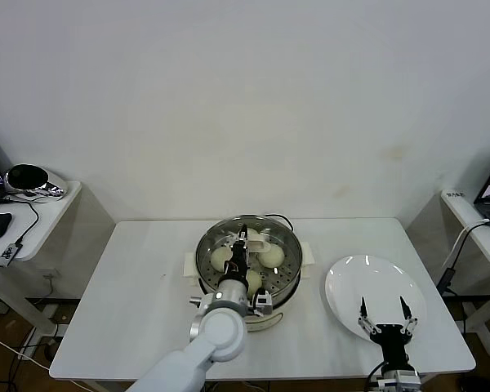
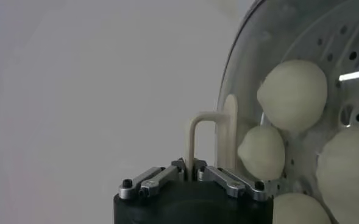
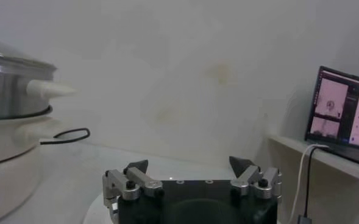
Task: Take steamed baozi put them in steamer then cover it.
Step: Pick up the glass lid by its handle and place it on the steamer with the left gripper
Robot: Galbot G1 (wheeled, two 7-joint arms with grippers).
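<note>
Glass cover [image 1: 247, 242] sits on your steamer [image 1: 286, 278] over the steamed baozi [image 2: 292, 94], its bar handle [image 2: 205, 137] clenched by your left gripper [image 1: 240, 263]. Your right gripper [image 1: 384, 311] hangs spread above the white plate [image 1: 355, 282].

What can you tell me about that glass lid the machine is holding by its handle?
The cover is a round clear glass lid with a metal rim and a cream-white bar handle. The left claw is shut on that handle, holding the lid over the steamer. Pale buns show through the glass.
</note>
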